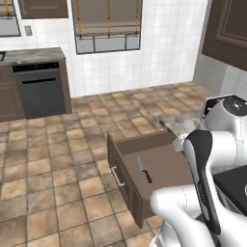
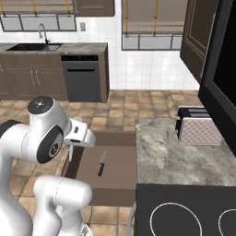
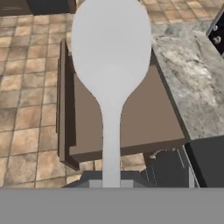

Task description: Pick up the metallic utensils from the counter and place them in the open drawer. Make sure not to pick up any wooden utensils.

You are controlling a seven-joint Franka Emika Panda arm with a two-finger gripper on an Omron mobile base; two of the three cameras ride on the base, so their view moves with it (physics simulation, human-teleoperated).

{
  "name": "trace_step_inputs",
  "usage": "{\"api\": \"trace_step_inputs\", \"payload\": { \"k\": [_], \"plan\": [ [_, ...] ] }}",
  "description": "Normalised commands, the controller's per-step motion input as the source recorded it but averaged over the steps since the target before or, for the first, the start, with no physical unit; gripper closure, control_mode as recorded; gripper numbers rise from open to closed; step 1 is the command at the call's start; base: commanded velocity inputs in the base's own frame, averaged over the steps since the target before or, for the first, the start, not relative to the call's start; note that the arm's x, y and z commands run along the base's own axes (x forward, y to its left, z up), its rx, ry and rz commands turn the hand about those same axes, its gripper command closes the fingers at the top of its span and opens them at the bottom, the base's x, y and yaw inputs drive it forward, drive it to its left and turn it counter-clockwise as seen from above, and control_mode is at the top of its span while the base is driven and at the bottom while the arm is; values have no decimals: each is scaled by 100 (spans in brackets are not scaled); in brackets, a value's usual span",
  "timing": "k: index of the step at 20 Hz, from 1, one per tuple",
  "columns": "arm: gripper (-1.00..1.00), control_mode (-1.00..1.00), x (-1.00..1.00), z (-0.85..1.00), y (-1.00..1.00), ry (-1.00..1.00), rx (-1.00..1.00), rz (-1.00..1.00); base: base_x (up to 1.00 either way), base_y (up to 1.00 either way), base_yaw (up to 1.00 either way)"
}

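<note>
- end effector: in the hand view the gripper (image 3: pixel 111 183) is clamped on the handle of a grey spoon (image 3: pixel 111 52). the handle runs straight down to the bottom centre of that view, where the grip sits. the finger tips themselves are not clearly made out.
- grey spoon: pale grey and smooth, with a large oval bowl and a narrow handle. it is seen very close to the camera, bowl pointing away from the hand. in this view it hangs over the open drawer (image 3: pixel 144 118) and covers the drawer's middle.
- open drawer: dark brown, pulled well out from the end of the counter (image 2: pixel 175 152). its flat inner floor is exposed in the right base view (image 2: pixel 115 173) and in the left base view (image 1: pixel 166 161).
- knife (image 1: pixel 144 170): small, with a grey blade and black handle. it lies flat on the drawer floor, apart from the walls. the right base view (image 2: pixel 102 163) confirms it, blade toward the far end of the drawer.
- counter: grey-beige marbled top (image 1: pixel 181 123), directly beside the drawer. its near edge shows in the hand view (image 3: pixel 192 83).
- other items on that top: a toaster (image 2: pixel 199 125) at the far end and a black stovetop (image 2: pixel 184 212) at the near end.
- background: a dishwasher (image 2: pixel 82 78) and a sink (image 2: pixel 32 46) stand along the far wall, well apart from the drawer.
</note>
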Motion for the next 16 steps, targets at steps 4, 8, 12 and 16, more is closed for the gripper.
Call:
{"api": "trace_step_inputs", "payload": {
  "k": [4, 8, 12, 16],
  "plan": [
    [100, 100, 0, 0, 0, 0, 0, 0, 8, 0, 30],
    [100, 100, 0, 0, 0, 0, 0, 0, 0, 0, 8],
    [100, 100, 0, 0, 0, 0, 0, 0, 0, 0, 0],
    [100, 100, 0, 0, 0, 0, 0, 0, 0, 0, 0]
  ]
}}
